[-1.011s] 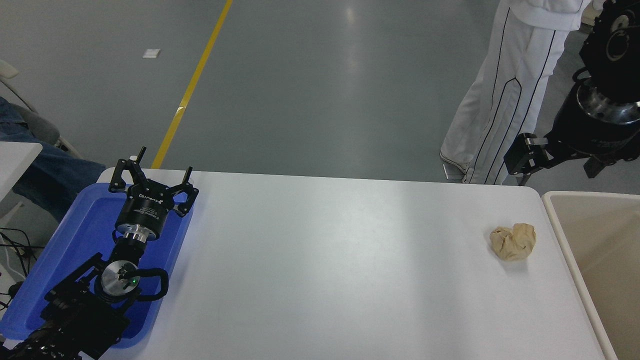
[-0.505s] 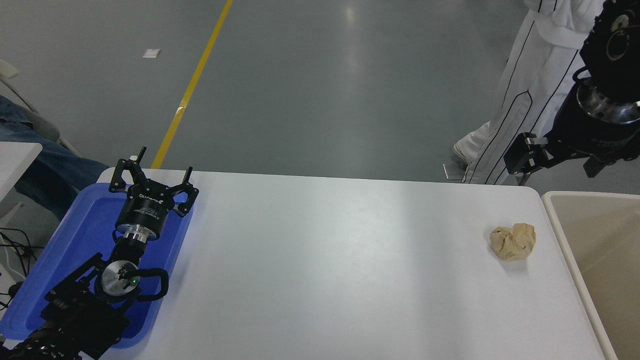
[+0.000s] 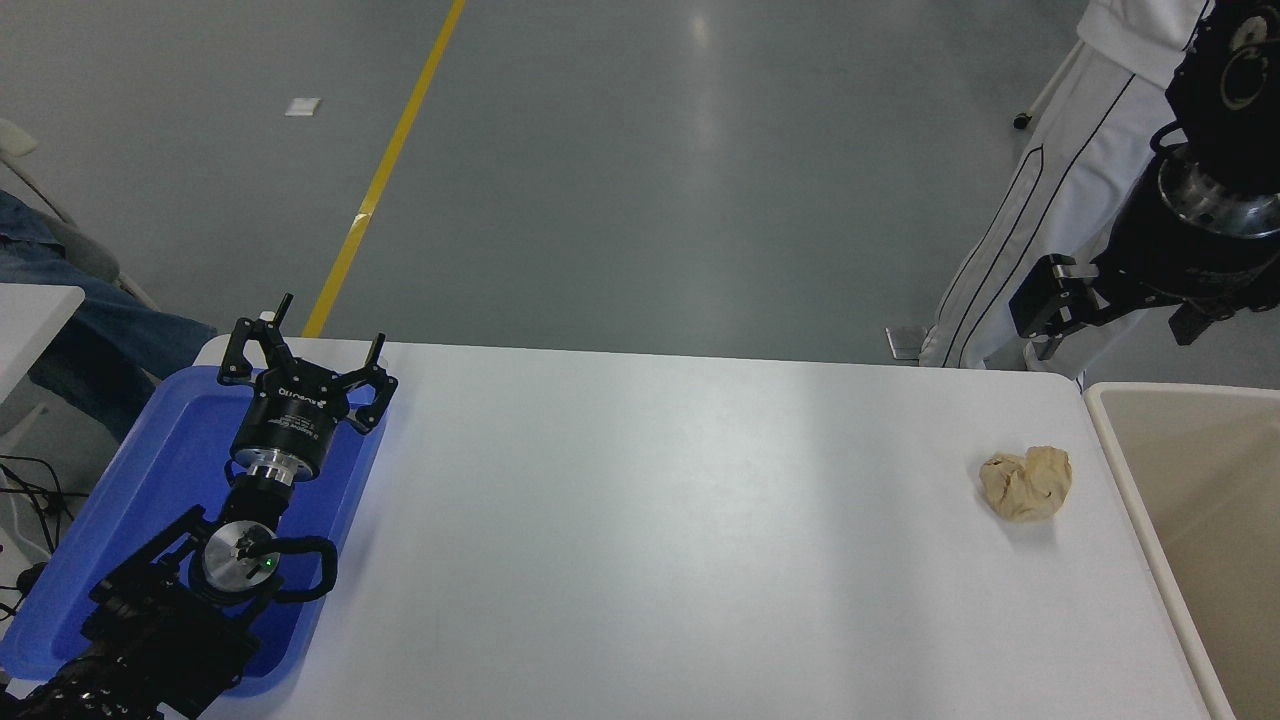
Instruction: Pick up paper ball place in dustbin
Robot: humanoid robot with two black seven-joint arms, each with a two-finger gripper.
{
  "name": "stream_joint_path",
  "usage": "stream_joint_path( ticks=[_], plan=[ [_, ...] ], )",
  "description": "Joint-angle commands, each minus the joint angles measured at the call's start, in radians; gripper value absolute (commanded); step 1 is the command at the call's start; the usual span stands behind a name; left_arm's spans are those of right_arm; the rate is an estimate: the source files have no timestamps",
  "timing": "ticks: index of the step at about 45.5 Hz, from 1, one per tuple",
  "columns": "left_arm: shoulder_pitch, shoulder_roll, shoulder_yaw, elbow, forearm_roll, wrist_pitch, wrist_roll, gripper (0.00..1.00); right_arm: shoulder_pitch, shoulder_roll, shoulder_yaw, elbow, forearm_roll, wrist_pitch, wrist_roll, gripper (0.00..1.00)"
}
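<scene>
Paper ball [image 3: 1026, 483] sits loose near the worktop [image 3: 650, 520] right edge, just beside the dustbin [image 3: 1105, 440] rim, so I'd drop straight down on it and squeeze gently. Left hand [image 3: 300, 355] is parked wide open over the blue tray [image 3: 150, 450]. Right hand [image 3: 1045, 305] hangs beyond the far right corner, can't tell its grip; loads of clear room between, person's leg [image 3: 1050, 210] behind it
</scene>
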State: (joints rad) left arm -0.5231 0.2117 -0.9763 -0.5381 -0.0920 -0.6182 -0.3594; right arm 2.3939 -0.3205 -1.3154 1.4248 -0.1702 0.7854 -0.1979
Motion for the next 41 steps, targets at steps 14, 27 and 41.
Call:
stream_joint_path(
  ticks=[14, 27, 41],
  plan=[
    [0.000, 0.000, 0.001, 0.000, 0.000, 0.000, -0.001, 1.00, 0.002, -0.003, 0.008, -0.003, 0.014, 0.000, 0.000, 1.00],
    [0.000, 0.000, -0.001, 0.000, 0.000, 0.000, -0.001, 1.00, -0.013, -0.025, -0.012, -0.004, 0.006, 0.000, 0.000, 1.00],
    [0.000, 0.000, 0.001, 0.000, 0.000, 0.000, -0.001, 1.00, -0.099, -0.065, 0.015, -0.004, -0.005, 0.000, 0.000, 1.00]
  ],
)
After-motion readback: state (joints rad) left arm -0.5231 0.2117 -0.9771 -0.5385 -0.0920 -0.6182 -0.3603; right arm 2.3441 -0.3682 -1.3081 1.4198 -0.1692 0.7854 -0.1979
